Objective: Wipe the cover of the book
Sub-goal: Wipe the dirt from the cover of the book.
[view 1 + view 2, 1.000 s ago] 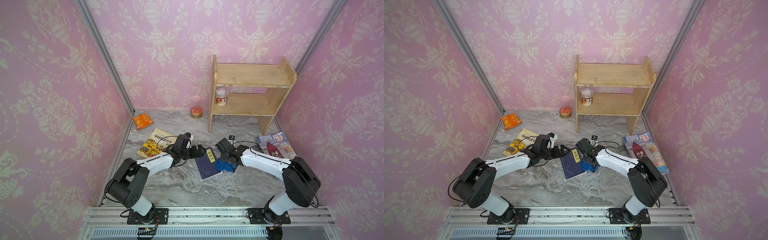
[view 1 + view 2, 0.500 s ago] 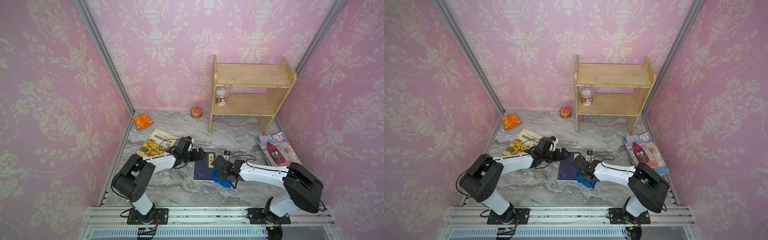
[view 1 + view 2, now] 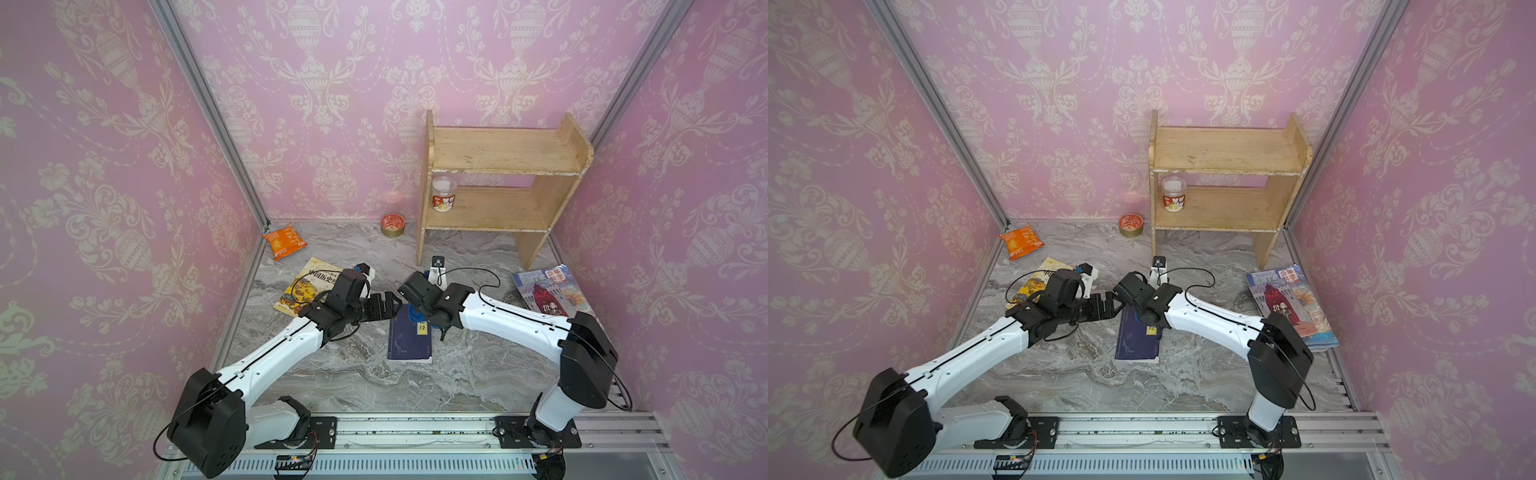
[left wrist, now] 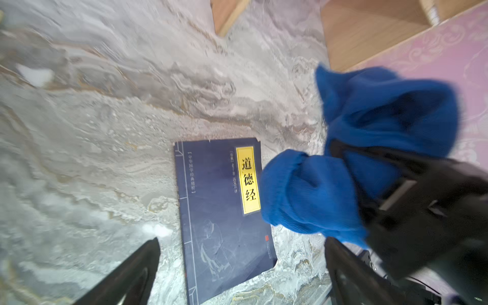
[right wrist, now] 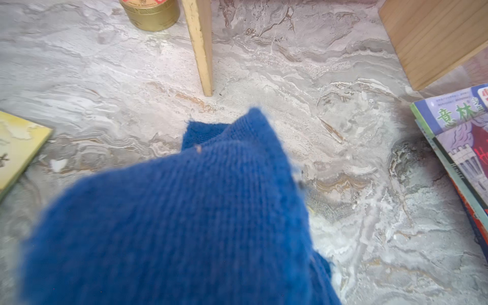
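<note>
At the centre of both top views, we see the dark blue book lying flat and closed on the marble table, with its yellow title label toward the upper end in frame. The right gripper is clamped on a bunched blue cloth, which sits over the book's upper end beside the label. In the left wrist view the cloth overlaps the cover's edge, though we cannot tell whether it presses on it. The left gripper stands with jaws spread wide, holding nothing, just left of the book's upper corner. At upper right of the frame, a wooden shelf carries a jar; a yellow book lies left of centre and magazines lie at right
</note>
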